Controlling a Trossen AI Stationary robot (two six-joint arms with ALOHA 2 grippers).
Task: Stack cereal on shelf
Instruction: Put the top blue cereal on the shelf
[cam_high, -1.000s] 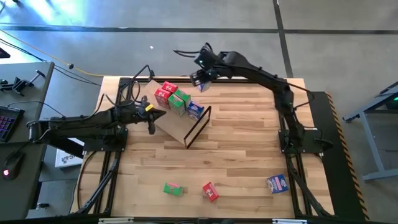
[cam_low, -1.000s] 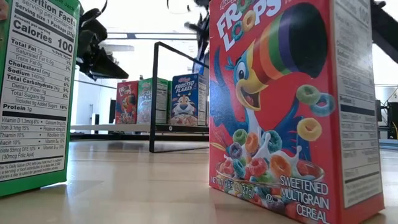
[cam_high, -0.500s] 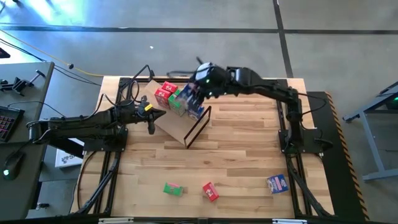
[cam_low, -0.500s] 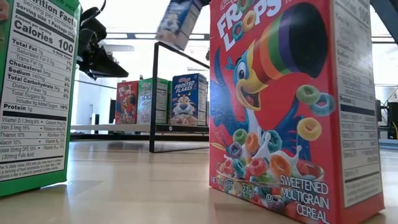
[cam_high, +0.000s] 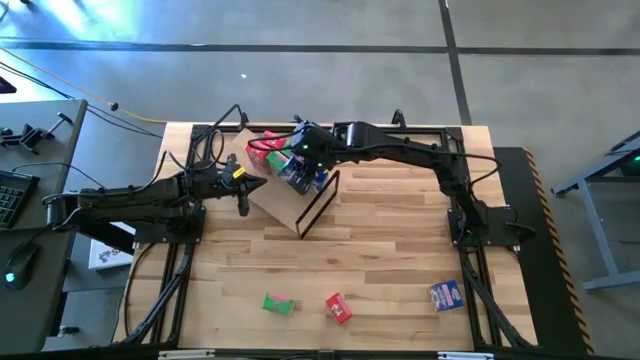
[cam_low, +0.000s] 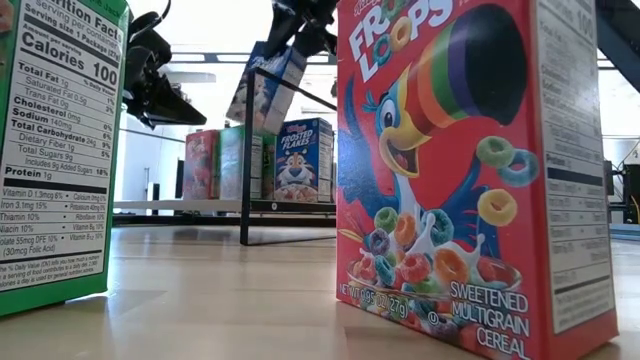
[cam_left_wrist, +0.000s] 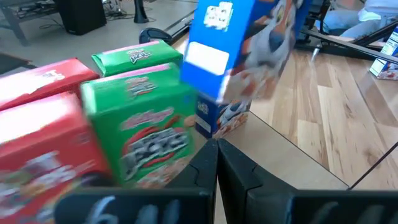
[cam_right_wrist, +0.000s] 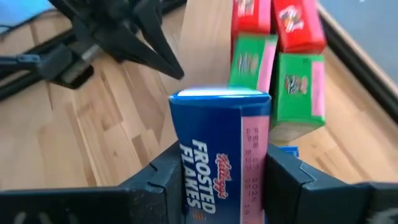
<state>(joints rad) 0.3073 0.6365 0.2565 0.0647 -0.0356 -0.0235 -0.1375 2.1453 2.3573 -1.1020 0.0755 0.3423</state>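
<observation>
The shelf, a tan plywood panel with a dark frame, lies on the table's far left. Red, green and blue cereal boxes stand on it in rows. My right gripper hangs over these rows, shut on a blue cereal box. My left gripper is shut, with its tips at the shelf's left edge. Whether they touch the shelf does not show. My right gripper pinches the blue box between its two fingers, on two opposite sides at the end nearest the wrist. It comes from above, slanting down toward the table's left. The box is lifted clear and tilted above the standing boxes.
Three loose boxes lie near the table's front edge: green, red and blue. The red and green ones fill much of the low view. Bare wood lies between them and the shelf.
My right gripper has carried the blue box from beyond the shelf's far side toward the table's left and near edges. It now hangs over the rows of boxes. The wrist has rolled, and the box now hangs tilted.
</observation>
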